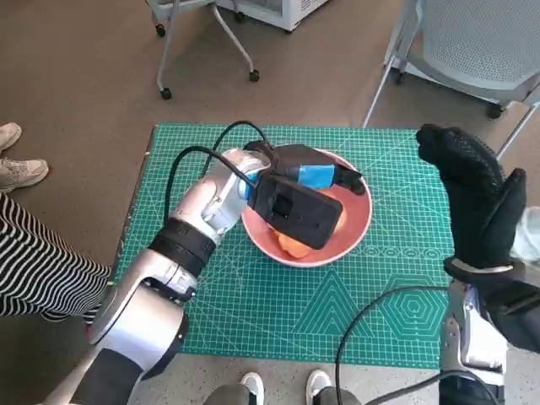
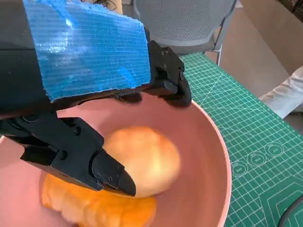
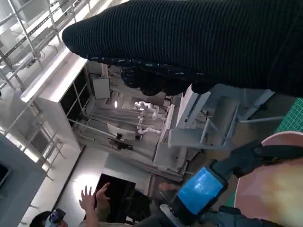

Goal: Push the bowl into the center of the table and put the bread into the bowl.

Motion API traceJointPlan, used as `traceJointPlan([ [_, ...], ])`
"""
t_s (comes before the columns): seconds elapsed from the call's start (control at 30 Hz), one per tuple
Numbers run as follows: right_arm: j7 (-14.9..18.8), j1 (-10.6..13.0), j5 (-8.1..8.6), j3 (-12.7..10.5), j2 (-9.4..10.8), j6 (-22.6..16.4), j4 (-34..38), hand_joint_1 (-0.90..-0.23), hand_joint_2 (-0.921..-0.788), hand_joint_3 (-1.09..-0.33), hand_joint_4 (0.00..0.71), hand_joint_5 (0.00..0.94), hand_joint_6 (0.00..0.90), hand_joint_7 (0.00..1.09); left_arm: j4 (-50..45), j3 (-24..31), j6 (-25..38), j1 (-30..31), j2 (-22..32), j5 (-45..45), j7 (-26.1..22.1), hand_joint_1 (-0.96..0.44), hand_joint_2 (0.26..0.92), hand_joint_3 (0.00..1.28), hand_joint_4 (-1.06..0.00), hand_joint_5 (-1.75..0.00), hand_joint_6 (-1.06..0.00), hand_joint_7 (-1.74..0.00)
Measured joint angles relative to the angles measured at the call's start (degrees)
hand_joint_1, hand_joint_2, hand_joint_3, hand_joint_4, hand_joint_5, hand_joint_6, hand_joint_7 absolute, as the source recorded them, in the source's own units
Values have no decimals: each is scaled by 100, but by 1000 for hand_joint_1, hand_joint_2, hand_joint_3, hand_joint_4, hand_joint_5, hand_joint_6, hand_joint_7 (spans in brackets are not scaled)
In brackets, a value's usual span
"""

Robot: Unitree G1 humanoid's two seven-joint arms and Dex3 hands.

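On the table [image 1: 253,312], on a green cutting mat: 1 pink bowl [image 1: 354,232], set near the middle of the mat. Contents: orange-yellow bread [image 2: 137,161], lying on the bowl's floor. Left robot hand [image 1: 308,190]: blue-taped, poised over the bowl, fingers [image 2: 94,165] apart just above the bread, holding nothing. Right robot hand [image 1: 477,198]: gloved, raised upright over the mat's right edge, well apart from the bowl, fingers extended, holding nothing. Beyond the table: 2 grey chairs [image 1: 481,42]. At left: a person's striped leg [image 1: 34,270].
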Motion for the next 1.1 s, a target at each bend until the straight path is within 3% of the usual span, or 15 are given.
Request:
traceJointPlan([
  [0.4,-147,-44,-173,25,1,32,-3,-701,-921,-770,214,3,91,512,-526,528,-104,275,345,-758,-483,-337,823,18,0,1,-179,-50],
  [0.6,-187,-102,-173,14,0,144,-87,-698,-921,-772,211,1,93,514,-768,1367,-388,456,587,-1886,-865,-436,848,25,1,1,-168,-40],
  [0.73,-234,-161,-168,2,-6,299,-252,-698,-921,-775,210,0,95,519,-933,2034,-666,644,583,-2839,-973,-553,898,49,1,1,-172,-40],
  [0.93,-345,-324,-175,5,-7,544,-607,-700,-921,-767,213,1,116,538,-1373,2905,-680,1062,349,-4214,-1107,-684,919,272,-13,-6,-179,-46],
  [1.1,-419,-524,-205,29,-6,638,-753,-699,-921,-751,221,5,130,550,-2425,3299,-268,1637,56,-4969,-769,-712,921,418,-22,-10,-167,-57],
])
